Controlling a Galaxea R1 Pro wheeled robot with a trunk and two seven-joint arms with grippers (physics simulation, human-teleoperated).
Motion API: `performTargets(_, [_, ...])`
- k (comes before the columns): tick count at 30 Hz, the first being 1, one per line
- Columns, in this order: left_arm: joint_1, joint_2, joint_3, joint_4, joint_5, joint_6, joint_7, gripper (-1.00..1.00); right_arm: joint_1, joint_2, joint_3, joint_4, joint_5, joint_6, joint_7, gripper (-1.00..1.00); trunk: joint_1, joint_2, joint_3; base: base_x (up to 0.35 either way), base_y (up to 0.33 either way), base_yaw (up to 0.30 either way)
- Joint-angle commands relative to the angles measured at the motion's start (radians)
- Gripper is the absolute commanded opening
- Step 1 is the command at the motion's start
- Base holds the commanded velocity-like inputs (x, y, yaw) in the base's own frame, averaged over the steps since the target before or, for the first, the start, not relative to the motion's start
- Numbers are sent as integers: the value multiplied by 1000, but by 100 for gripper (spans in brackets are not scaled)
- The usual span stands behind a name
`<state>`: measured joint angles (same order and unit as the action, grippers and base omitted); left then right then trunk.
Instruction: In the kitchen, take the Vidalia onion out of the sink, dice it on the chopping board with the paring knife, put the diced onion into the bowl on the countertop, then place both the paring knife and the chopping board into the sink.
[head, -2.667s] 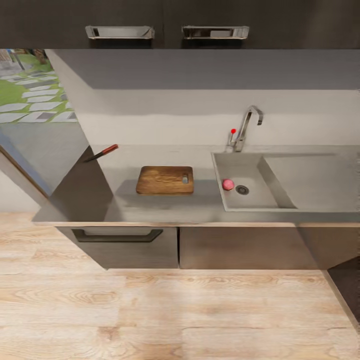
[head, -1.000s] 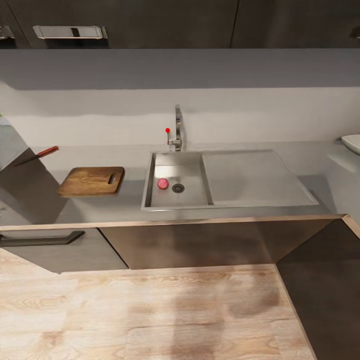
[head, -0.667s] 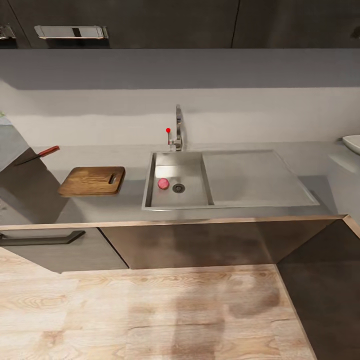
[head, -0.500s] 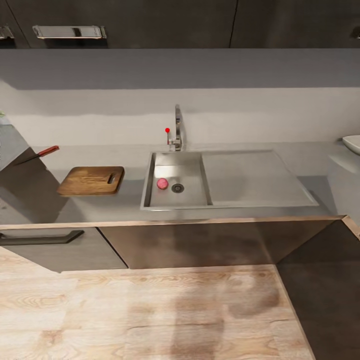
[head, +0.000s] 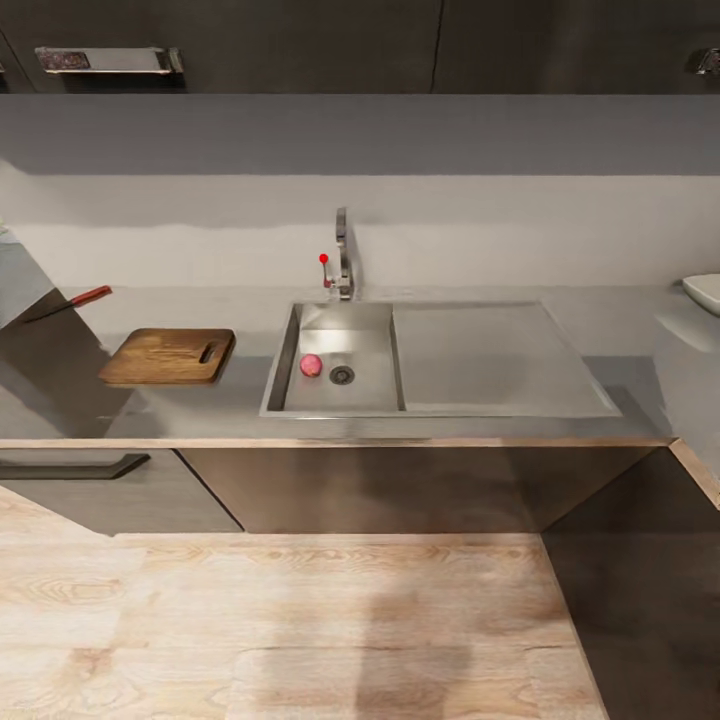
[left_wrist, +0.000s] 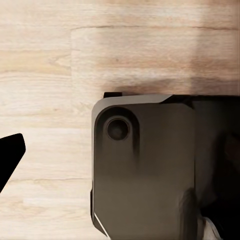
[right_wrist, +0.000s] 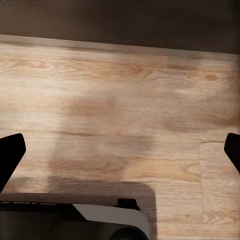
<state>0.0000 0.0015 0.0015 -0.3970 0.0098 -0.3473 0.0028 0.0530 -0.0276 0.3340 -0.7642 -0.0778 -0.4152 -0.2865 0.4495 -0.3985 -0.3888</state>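
Where the head view looks down over the countertop (head: 610, 320), the sink (head: 335, 395) lies near the middle, its basin to the left and its flat drainboard to the right. The onion (head: 311, 365), a small pink bulb, rests on the basin floor just beside the round drain (head: 342, 375). The tap (head: 342, 250) rises behind the basin, its red-tipped lever on its left side. The board (head: 167, 357) lies flat on the countertop left of the sink, apart from it, handle slot toward the sink. The knife (head: 68, 303) lies farther left and back, red handle toward the wall. Only the rim of the white bowl (head: 704, 291) shows, at the right edge. Wood-grain floor (head: 300, 620) fills the foreground.

Left wrist view: one dark fingertip (left_wrist: 10, 160) at the frame edge over the floor, beside the robot's dark base (left_wrist: 145, 170); the left gripper's spread cannot be told.

Right wrist view: two dark fingertips (right_wrist: 10, 155) at opposite edges, so the right gripper (right_wrist: 120, 155) is spread wide, holding nothing.
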Motion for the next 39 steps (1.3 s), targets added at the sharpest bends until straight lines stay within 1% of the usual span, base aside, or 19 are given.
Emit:
performTargets(1, [0, 0, 0, 1, 1, -2, 0, 100, -1, -2, 7, -1, -8, -3, -6, 100, 1, -2, -1, 0, -24, 5])
performTargets(6, [0, -2, 4, 19, 0, 0, 1, 100, 0, -2, 7, -1, -8, -3, -6, 100, 1, -2, -1, 0, -11, 2])
performTargets(8, [0, -5, 5, 11, 0, 5, 1, 100, -1, -2, 7, -1, -8, -3, -6, 100, 1, -2, -1, 0, -3, 1])
performTargets(9, [0, -14, 6, -24, -3, 26, 3, 100, -1, -2, 7, -1, -8, -3, -6, 100, 1, -2, -1, 0, -1, 0])
performTargets(11, [0, -29, 5, -93, -7, 113, 3, 100, -1, -2, 7, -1, -8, -2, -6, 100, 1, -2, -1, 0, 0, 0])
performTargets(13, [0, -40, 4, -208, -9, 275, 3, 100, 0, -2, 7, -1, -8, -2, -6, 100, 1, -2, -1, 0, 0, 0])
performTargets(14, [0, -42, 4, -245, -9, 322, 3, 100, 0, -2, 7, -1, -8, -2, -6, 100, 1, -2, -1, 0, 0, 0])
performTargets(15, [0, -44, 0, -325, -9, 417, 2, 100, 0, -2, 7, -1, -8, -2, -6, 100, 1, -2, -1, 0, 0, 0])
performTargets(16, [0, -45, -3, -366, -9, 462, 1, 100, 0, -2, 7, -1, -8, -3, -6, 100, 1, -2, -1, 0, 0, 0])
performTargets(18, [0, -48, -30, -531, -7, 622, 0, 100, -1, -2, 8, -1, -8, -2, -6, 100, 1, -2, -1, 0, 0, 0])
performTargets(19, [0, -48, -41, -569, -7, 655, 0, 100, -1, -2, 8, -1, -8, -2, -6, 100, 1, -2, -1, 0, 0, 0])
performTargets(22, [0, -49, -99, -764, -8, 810, 0, 100, -1, -1, 8, -1, -8, -2, -6, 100, 1, -2, -1, 0, 0, 0])
performTargets(23, [-1, -49, -104, -790, -8, 830, 0, 100, -1, -1, 8, -1, -8, -2, -6, 100, 1, -2, -1, 0, 0, 0])
performTargets(26, [-10, -51, -120, -921, -8, 912, 1, 100, -1, -1, 8, 2, -8, -2, -6, 100, 1, -2, -1, 0, 0, 0])
performTargets(27, [-16, -52, -121, -939, -8, 923, 1, 100, 0, -1, 8, 3, -8, -2, -6, 100, 1, -2, -1, 0, 0, 0])
performTargets(29, [-49, -52, -126, -999, -8, 974, 1, 100, 0, -1, 8, 5, -8, -2, -6, 100, 1, -2, -1, 0, 0, 0])
performTargets(33, [-109, -52, -138, -1046, -8, 1066, 0, 100, -1, 0, 8, 7, -8, -2, -6, 100, 1, -2, -1, 0, 0, 0])
performTargets(35, [-163, -52, -143, -1072, -7, 1134, -1, 100, 0, 0, 8, 8, -8, -2, -6, 100, 1, -2, -1, 0, 0, 0])
performTargets(39, [-230, -53, -145, -1107, -7, 1190, -2, 100, -1, 0, 8, 8, -8, -2, -6, 100, 1, -2, -1, 0, 0, 0])
